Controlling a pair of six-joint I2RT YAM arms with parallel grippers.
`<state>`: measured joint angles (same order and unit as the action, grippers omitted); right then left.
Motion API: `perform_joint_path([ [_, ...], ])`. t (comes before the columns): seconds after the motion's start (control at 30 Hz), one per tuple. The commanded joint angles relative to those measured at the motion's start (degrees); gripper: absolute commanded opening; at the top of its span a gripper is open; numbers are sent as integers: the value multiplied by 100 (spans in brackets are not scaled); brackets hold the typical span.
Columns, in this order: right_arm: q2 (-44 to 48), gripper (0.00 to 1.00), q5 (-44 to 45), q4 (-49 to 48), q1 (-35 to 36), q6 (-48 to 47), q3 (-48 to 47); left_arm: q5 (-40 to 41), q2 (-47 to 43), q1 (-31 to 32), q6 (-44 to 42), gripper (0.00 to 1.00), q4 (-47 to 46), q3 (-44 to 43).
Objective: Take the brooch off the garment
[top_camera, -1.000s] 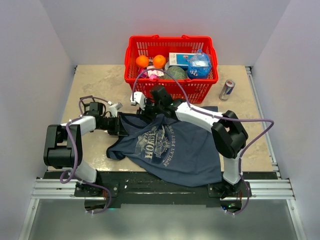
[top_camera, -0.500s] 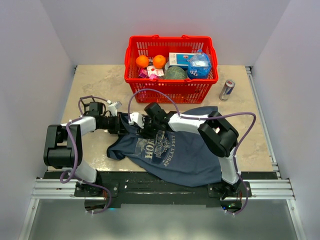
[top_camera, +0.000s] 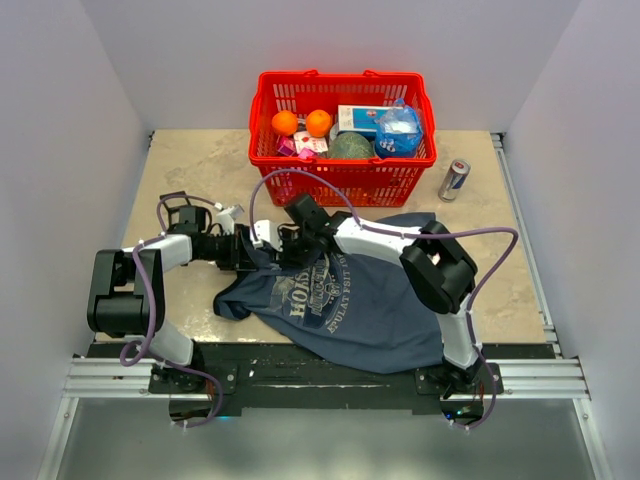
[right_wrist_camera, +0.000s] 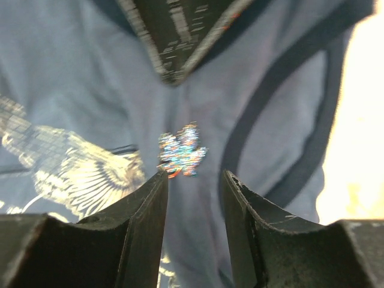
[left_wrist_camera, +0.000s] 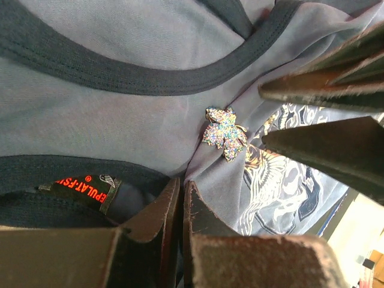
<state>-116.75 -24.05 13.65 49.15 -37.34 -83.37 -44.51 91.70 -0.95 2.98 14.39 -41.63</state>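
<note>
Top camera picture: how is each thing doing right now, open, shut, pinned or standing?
Sparkly leaf-shaped metal brooch: pinned to the shirt.
Navy blue cotton T-shirt: rumpled, spread out.
Left end effector: shut on the T-shirt fabric.
Right end effector: open, aimed at the brooch, not gripping.
Red plastic basket: upright, filled.
Silver drink can: standing upright.

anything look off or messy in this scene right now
Only the shirt: it lies rumpled and crooked, its collar area puckered where the left gripper pinches a fold. The brooch sits tilted on that fold, just ahead of the open right gripper. Nothing is spilled; the can stands upright beside the basket.
</note>
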Motion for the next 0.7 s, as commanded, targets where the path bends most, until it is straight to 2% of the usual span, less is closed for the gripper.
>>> perform_joint_path([
  [0.0, -6, 44, -363, 497, 51, -642, -223, -102, -170, -2, -17, 2, -95, -12],
  [0.13, -85, 43, -276, 700, 86, -1134, -328, -102, -83, -2, -52, 3, -33, -91],
  [0.27, -146, 41, 164, 386, 183, -1275, -302, -145, 14, -2, -52, 12, -33, -205],
  [0.37, -208, 40, 305, 191, 201, -1240, -302, -198, 120, -2, -78, 12, 55, -328],
  [0.67, -270, 41, 208, 428, 280, -1539, -390, -260, 331, -2, -131, 12, 187, -504],
])
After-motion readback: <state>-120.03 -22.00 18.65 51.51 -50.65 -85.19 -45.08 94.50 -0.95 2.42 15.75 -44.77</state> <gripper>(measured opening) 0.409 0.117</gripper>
